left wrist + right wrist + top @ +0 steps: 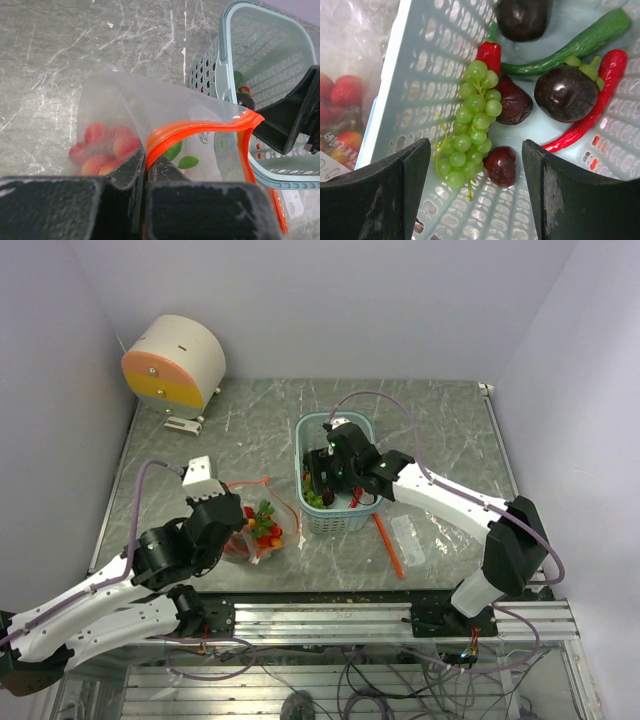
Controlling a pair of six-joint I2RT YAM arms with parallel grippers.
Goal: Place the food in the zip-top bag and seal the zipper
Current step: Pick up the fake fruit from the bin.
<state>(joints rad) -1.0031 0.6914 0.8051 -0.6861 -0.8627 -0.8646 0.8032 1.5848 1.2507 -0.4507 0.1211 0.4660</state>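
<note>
The zip-top bag (115,100) lies on the table left of the light-blue basket (340,523), with red and orange food (105,145) inside it. My left gripper (145,162) is shut on the orange-red zipper (200,127) and holds the mouth up and open. My right gripper (475,155) is down inside the basket (415,75), open, with green grapes (475,120) and a dark red fruit (501,165) below its fingertips, untouched. A mangosteen (566,92), red chillies (600,95) and a green chilli (570,45) lie further in.
A round cream and orange device (175,362) stands at the back left. An orange stick (388,545) and a clear plastic piece (408,540) lie right of the basket. The metal rail (350,615) runs along the table's near edge.
</note>
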